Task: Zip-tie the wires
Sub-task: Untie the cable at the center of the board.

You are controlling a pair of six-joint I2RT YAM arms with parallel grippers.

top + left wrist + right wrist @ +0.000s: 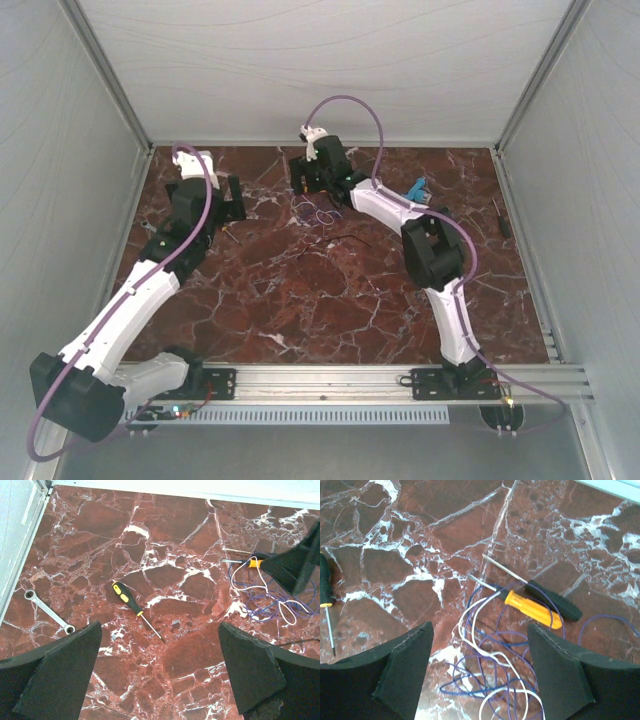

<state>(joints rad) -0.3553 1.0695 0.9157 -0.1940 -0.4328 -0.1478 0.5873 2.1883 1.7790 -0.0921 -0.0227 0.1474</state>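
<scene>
Right wrist view first: my right gripper (480, 647) is over the wires (485, 680). Its jaws are apart, one black finger (402, 670) at lower left and the other at lower right. The wires lie on the marble at bottom centre, in the gap between those fingers. It's a loose tangle of thin blue-purple loops with a couple of white strands running through. Nothing is pinched, and I can't tell whether either pad touches a strand.

Just above the tangle lies an orange-handled screwdriver (532, 610), its shaft pointing upper left and crossing the top loops. A black-handled screwdriver (552, 600) sits right beside it, almost parallel.

Over to the left wrist view. The left gripper (159, 645) has its jaws spread wide with only bare stone and a screwdriver's tip between them. A yellow-and-black screwdriver (131, 601) lies left of centre with its tip angled to the lower right. A ratchet wrench (49, 611) sits near the left edge, well apart from it. The wire bundle shows at the right side of this frame, partly behind the dark shape of the right gripper.

From the overhead camera, the wires sit in the upper middle of the table (300, 300), just below the right gripper. The left gripper is off to their left, near but not over them. A thin dark strand (345, 237) lies just below the bundle; I can't make out what it is. One more screwdriver (503, 218) lies far right by the wall.
</scene>
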